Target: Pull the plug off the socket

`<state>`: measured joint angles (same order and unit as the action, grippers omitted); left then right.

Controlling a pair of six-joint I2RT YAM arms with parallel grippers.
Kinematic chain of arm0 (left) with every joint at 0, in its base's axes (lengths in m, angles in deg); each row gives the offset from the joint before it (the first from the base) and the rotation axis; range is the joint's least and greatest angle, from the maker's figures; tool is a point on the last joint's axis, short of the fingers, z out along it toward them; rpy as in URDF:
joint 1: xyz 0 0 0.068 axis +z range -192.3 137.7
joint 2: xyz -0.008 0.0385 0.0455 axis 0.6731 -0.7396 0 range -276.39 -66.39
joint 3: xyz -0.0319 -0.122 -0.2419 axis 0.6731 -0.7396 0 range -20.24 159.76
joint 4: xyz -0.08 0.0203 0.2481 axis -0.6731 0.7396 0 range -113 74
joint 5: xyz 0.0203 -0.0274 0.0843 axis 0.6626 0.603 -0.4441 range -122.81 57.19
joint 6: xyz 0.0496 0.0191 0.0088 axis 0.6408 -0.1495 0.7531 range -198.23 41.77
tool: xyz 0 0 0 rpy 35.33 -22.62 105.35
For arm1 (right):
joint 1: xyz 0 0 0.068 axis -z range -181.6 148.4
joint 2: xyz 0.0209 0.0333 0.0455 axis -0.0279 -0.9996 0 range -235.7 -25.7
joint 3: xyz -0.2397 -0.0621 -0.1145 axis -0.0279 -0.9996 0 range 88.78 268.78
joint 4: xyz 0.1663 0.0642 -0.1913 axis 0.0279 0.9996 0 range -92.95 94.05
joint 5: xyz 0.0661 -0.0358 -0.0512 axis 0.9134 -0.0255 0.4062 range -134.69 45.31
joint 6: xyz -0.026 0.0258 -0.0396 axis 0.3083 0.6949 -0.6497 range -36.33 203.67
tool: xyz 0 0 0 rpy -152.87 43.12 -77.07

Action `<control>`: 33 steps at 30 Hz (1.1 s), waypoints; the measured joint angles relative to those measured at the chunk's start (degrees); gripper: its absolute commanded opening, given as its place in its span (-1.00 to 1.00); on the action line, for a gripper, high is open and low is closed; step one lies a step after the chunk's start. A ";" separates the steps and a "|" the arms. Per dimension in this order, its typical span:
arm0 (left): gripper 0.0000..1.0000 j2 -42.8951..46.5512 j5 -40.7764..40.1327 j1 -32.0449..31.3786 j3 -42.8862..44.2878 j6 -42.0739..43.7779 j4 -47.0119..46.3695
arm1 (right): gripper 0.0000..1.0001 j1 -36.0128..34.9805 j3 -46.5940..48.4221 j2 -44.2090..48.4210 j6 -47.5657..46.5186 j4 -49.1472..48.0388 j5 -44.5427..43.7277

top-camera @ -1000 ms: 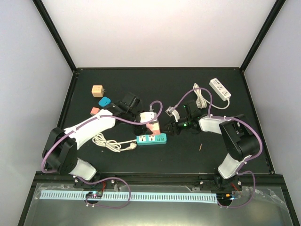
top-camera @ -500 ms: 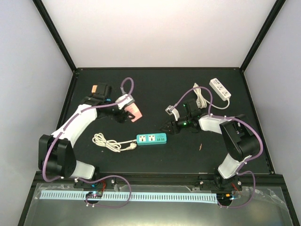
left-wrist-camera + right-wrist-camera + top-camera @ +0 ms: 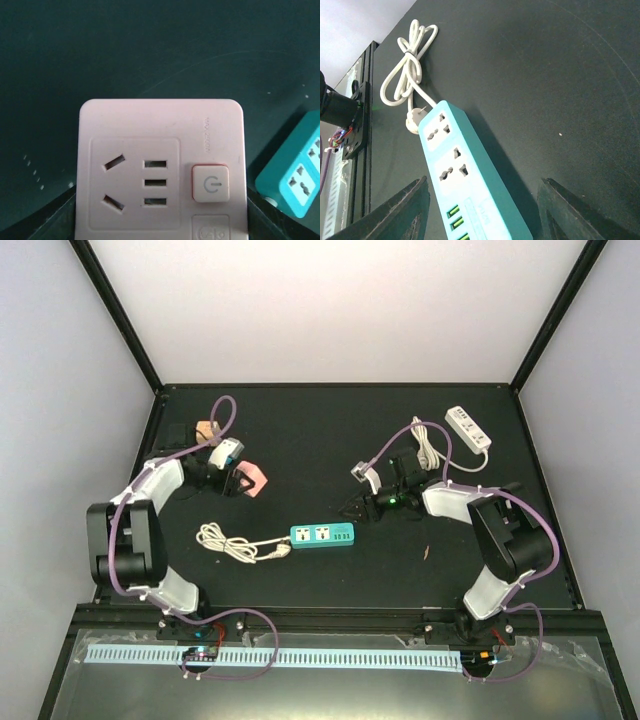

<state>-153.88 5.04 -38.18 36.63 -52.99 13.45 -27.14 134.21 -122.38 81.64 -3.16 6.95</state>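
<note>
Inspection from the remote station. The pink adapter (image 3: 252, 480) is off the teal strip (image 3: 322, 534); I see it gripped between the left jaws, which are closed on its two sides in the left wrist view, socket face and power button towards the camera. It sits at the left of the worktop (image 3: 330, 430), well apart from the strip; whether it touches the worktop I cannot tell.

Change noted: a second ago the adapter was just off the strip, close behind it, with the left jaws on it; half a second ago it was already clear of the strip and part-way left; now the left arm (image 3: 150, 490) has swung further left and carried it near the tan cube (image 3: 206, 430).

The teal strip has not shifted; it lies flat near the centre, and its sockets are bare in the right wrist view. Its white cord (image 3: 225, 540) is coiled at its left end, as before.

The right jaws stand open, much where they were, just beside the strip's right end; the end shows between them with a gap on each side, nothing gripped.

A white strip (image 3: 468, 428) lies at the far right, unmoved.
</note>
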 measured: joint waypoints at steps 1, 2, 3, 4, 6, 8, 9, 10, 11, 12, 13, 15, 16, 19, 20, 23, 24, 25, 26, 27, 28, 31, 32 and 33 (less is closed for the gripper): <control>-0.48 -1.29 0.44 1.31 0.00 -0.44 -0.13 | 0.24 0.00 0.00 0.00 0.02 0.11 0.02; -0.48 -2.62 0.85 2.40 0.02 -0.70 -0.13 | 0.24 0.00 0.00 0.00 0.02 0.17 0.09; -0.47 -4.00 1.16 3.43 0.02 -0.96 -0.13 | 0.24 0.00 0.02 0.00 0.02 0.20 0.13; -0.47 -5.07 1.22 4.24 0.02 -1.11 -0.11 | 0.24 0.00 0.04 -0.02 0.02 0.22 0.17; -0.46 -6.64 1.38 5.33 0.02 -1.49 -0.11 | 0.24 0.00 0.20 -0.02 0.02 0.26 0.35; -0.45 -7.45 1.86 5.66 0.02 -1.68 -0.11 | 0.24 0.00 0.46 -0.15 0.22 0.26 0.46; -0.45 -7.69 2.21 5.70 0.02 -1.79 -0.13 | 0.24 0.00 0.59 -0.26 0.33 0.26 0.57; -0.45 -7.91 2.58 5.77 0.02 -1.88 -0.13 | 0.24 0.00 0.74 -0.44 0.44 0.26 0.70; -0.46 -8.22 3.02 5.97 0.02 -1.97 -0.11 | 0.24 0.00 0.83 -0.63 0.52 0.26 0.83; -0.45 -8.41 3.37 5.99 0.02 -2.10 -0.13 | 0.24 0.00 0.83 -0.79 0.61 0.26 0.90; -0.43 -8.72 3.78 6.01 0.04 -2.27 -0.13 | 0.24 0.00 0.83 -0.87 0.66 0.42 0.96; -0.39 -9.44 4.37 6.25 0.04 -2.82 -0.35 | 0.24 0.00 0.83 -0.94 0.66 0.59 1.05; -0.39 -9.79 4.57 6.43 0.04 -3.04 -0.50 | 0.24 0.00 0.83 -0.94 0.66 0.61 1.07; -0.33 -10.73 4.87 7.08 0.07 -4.02 -1.11 | 0.24 0.00 0.85 -1.05 0.68 0.63 1.11; -0.30 -11.06 4.90 7.34 0.09 -4.44 -1.40 | 0.24 0.00 0.85 -1.14 0.68 0.63 1.14; -0.17 -12.13 4.90 8.24 0.15 -5.27 -1.95 | 0.24 0.00 0.85 -1.33 0.68 0.68 1.25; -0.11 -12.55 5.44 8.61 0.24 -5.51 -1.99 | 0.25 0.00 0.87 -1.44 0.68 0.72 1.27; -0.03 -12.72 5.66 8.83 0.33 -5.60 -1.97 | 0.25 0.00 0.90 -1.49 0.68 0.81 1.27; 0.02 -12.87 5.79 9.01 0.39 -5.70 -1.99 | 0.25 0.00 0.94 -1.51 0.68 0.98 1.29; 0.08 -13.00 5.90 9.14 0.44 -5.79 -2.01 | 0.25 0.00 0.96 -1.51 0.68 1.05 1.31; 0.14 -13.14 6.05 9.33 0.48 -5.84 -2.01 | 0.26 0.00 0.98 -1.51 0.68 1.09 1.33; 0.28 -13.51 6.43 9.84 0.76 -5.97 -1.95 | 0.26 0.00 1.11 -1.51 0.68 1.16 1.36; 0.34 -13.55 6.49 10.01 0.81 -5.99 -1.97 | 0.26 0.00 1.16 -1.53 0.66 1.18 1.36; 0.38 -13.55 6.47 10.14 0.81 -5.99 -1.99 | 0.26 0.00 1.16 -1.53 0.68 1.18 1.38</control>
<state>-167.43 11.51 -28.04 37.43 -58.98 11.46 -27.14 135.37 -123.91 82.32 -1.98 8.33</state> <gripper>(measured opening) 0.646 0.629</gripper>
